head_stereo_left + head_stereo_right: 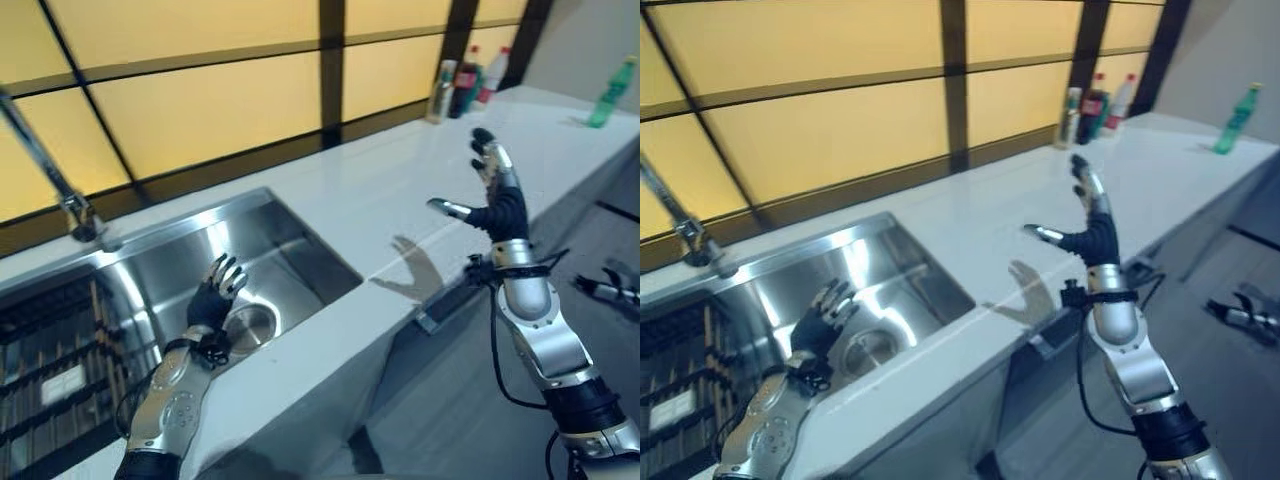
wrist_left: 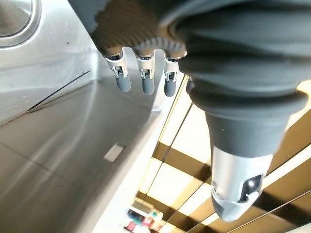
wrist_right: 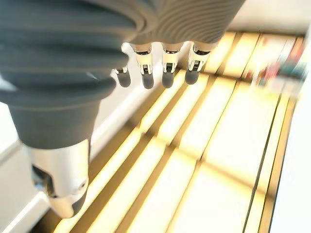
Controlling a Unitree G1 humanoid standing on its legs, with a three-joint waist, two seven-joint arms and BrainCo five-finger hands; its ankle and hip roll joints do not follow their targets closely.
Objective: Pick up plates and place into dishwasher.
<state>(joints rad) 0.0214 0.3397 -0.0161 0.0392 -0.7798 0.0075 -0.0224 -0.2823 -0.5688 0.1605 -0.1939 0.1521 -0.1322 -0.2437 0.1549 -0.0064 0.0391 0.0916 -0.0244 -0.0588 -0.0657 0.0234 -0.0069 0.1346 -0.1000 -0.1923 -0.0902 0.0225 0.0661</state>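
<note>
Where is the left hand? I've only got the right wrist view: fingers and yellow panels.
Observer: The left hand is down in the steel sink, beside the drain.
Operator: Holding a plate?
Observer: No. Its fingers are straight with nothing in them; I can't see a plate anywhere.
Operator: And the right hand?
Observer: The right hand is raised above the white counter, open, away from the sink.
Operator: Anything else on the counter?
Observer: Bottles stand at the far end by the window, and a green bottle stands apart from them.
</note>
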